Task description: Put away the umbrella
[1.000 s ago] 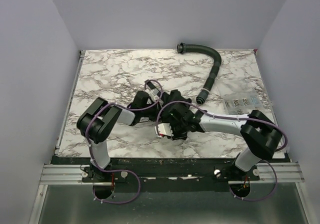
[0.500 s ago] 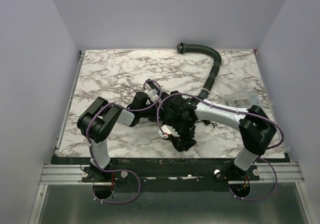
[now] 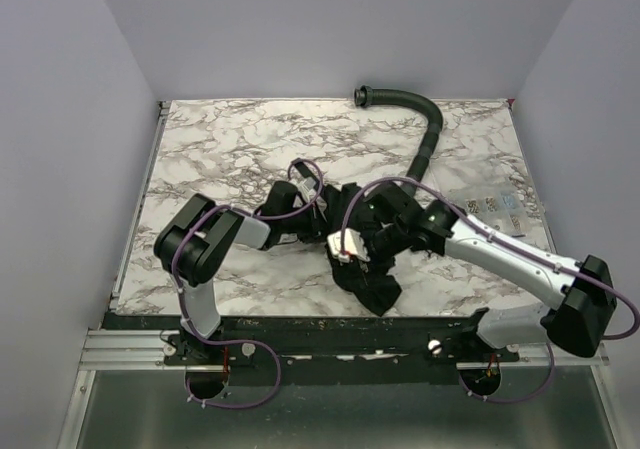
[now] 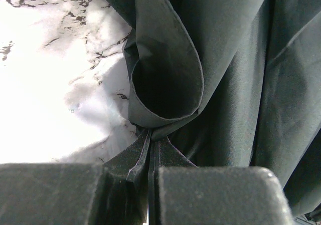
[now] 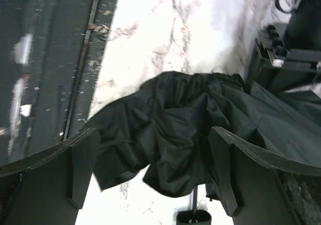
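Note:
The umbrella (image 3: 368, 274) is a crumpled heap of black fabric at the table's near middle. My left gripper (image 4: 152, 136) is shut on a looped fold of the umbrella's fabric (image 4: 170, 79); in the top view it sits at the heap's left edge (image 3: 318, 227). My right gripper (image 5: 153, 172) is open above the umbrella (image 5: 170, 130), a finger (image 5: 83, 165) on each side, not touching the cloth. The thin shaft and small black handle (image 5: 194, 218) show below the fabric. In the top view the right gripper (image 3: 360, 244) hovers over the heap.
A black ribbed hose (image 3: 425, 144) curves along the back right of the marble table (image 3: 220, 149). A clear plastic packet (image 3: 485, 207) lies at the right. The dark front rail (image 5: 50, 59) runs close beside the umbrella. White walls enclose three sides.
My right gripper has opened and let go of the fabric, and its arm has stretched out with the elbow swung right. The umbrella now spreads nearer the front edge. The left gripper stays pinched.

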